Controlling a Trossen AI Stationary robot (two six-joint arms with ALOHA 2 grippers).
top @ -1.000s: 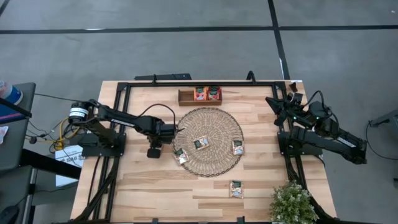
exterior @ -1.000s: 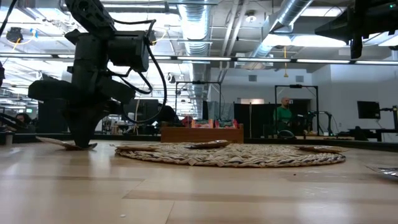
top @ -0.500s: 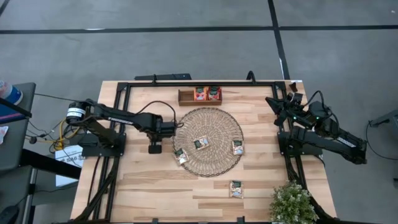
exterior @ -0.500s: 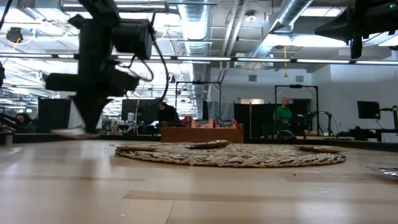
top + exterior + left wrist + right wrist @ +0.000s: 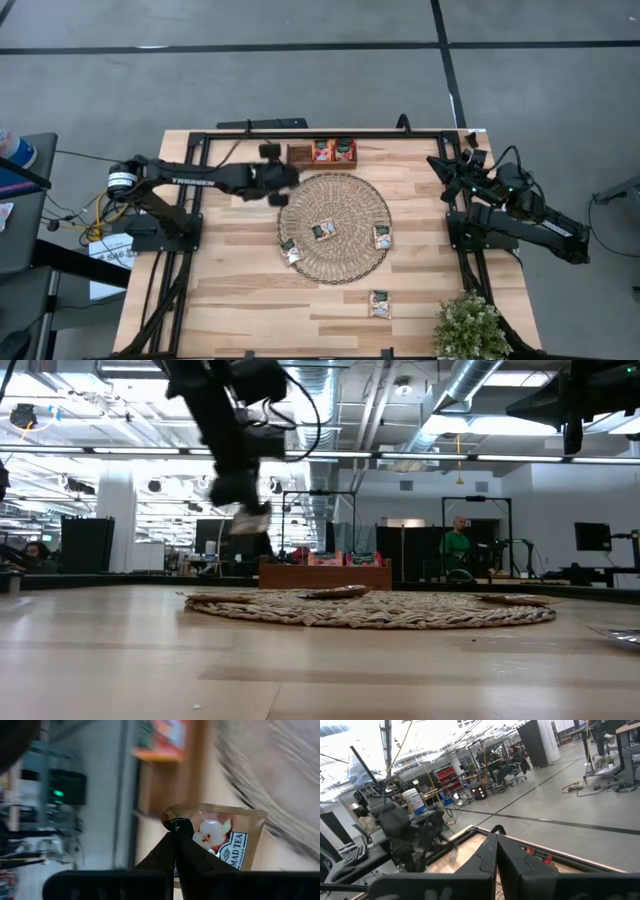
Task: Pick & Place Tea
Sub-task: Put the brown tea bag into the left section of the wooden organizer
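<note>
Tea sachet [image 5: 225, 842] hangs pinched in the left gripper [image 5: 281, 173], lifted clear between tray [image 5: 300, 157] and mat [image 5: 350, 250]; right gripper [image 5: 447, 166] fingers closed, empty.

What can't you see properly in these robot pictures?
- Left gripper: a blur in the high view, so where it hangs over the wooden tray is unclear.
- Held tea sachet: the left wrist view's fingers hide its bottom edge.
- Sachets on the woven mat: almost edge-on in the low view.

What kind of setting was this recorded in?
Most likely a large open robotics lab or workshop: exposed ceiling ducts, equipment racks and a person at workstations beyond the wooden table.
</note>
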